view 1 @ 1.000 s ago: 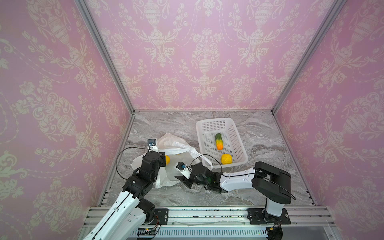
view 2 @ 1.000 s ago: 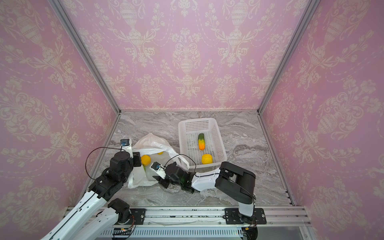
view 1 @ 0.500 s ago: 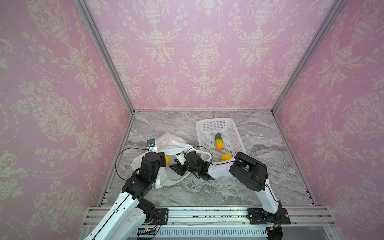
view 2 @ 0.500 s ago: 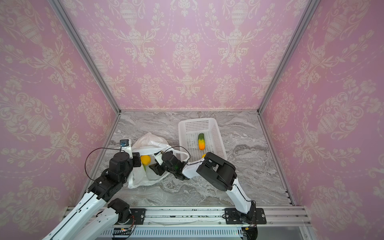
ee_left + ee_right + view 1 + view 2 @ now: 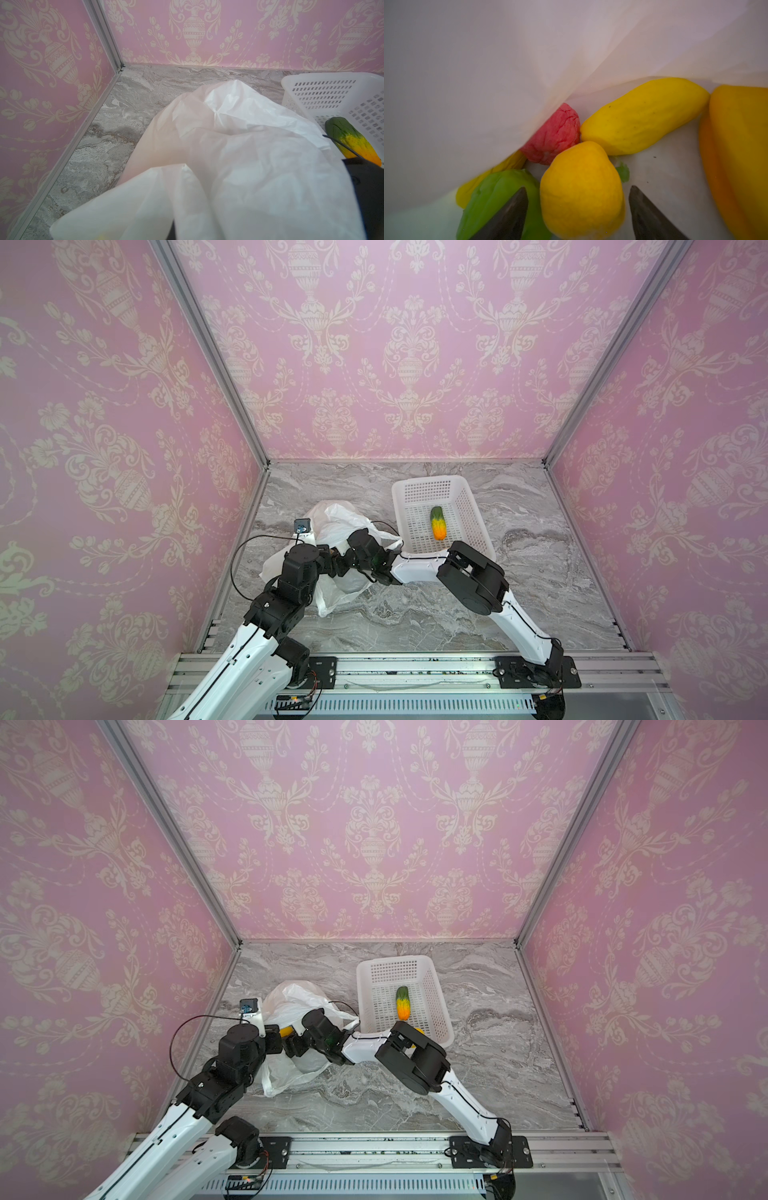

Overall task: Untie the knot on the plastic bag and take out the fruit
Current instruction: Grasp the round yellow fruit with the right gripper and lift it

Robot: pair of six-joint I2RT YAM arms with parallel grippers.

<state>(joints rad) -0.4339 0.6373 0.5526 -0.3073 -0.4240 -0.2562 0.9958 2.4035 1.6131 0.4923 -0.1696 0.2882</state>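
The white plastic bag (image 5: 336, 518) lies slumped left of the basket, its mouth held up. My left gripper (image 5: 328, 561) is shut on the bag's edge; in the left wrist view the bag film (image 5: 228, 166) hides its jaws. My right gripper (image 5: 579, 187) is inside the bag and open, its dark fingers (image 5: 508, 216) either side of a round orange-yellow fruit (image 5: 581, 182) without pinching it. Around it lie a bumpy pink-red fruit (image 5: 554, 135), a long yellow fruit (image 5: 643, 116), a green fruit (image 5: 492, 197) and another yellow-orange one (image 5: 741, 155). The knot is out of view.
The white perforated basket (image 5: 478, 506) stands right of the bag and holds an orange-to-green oblong fruit (image 5: 437, 522). My right arm's elbow (image 5: 473, 576) hangs over the basket's near end. The left wall rail (image 5: 62, 153) runs close beside the bag.
My right gripper has moved left from in front of the bag into its mouth, and its jaws have spread wider. Its elbow swung up beside the basket. The left gripper has kept still.
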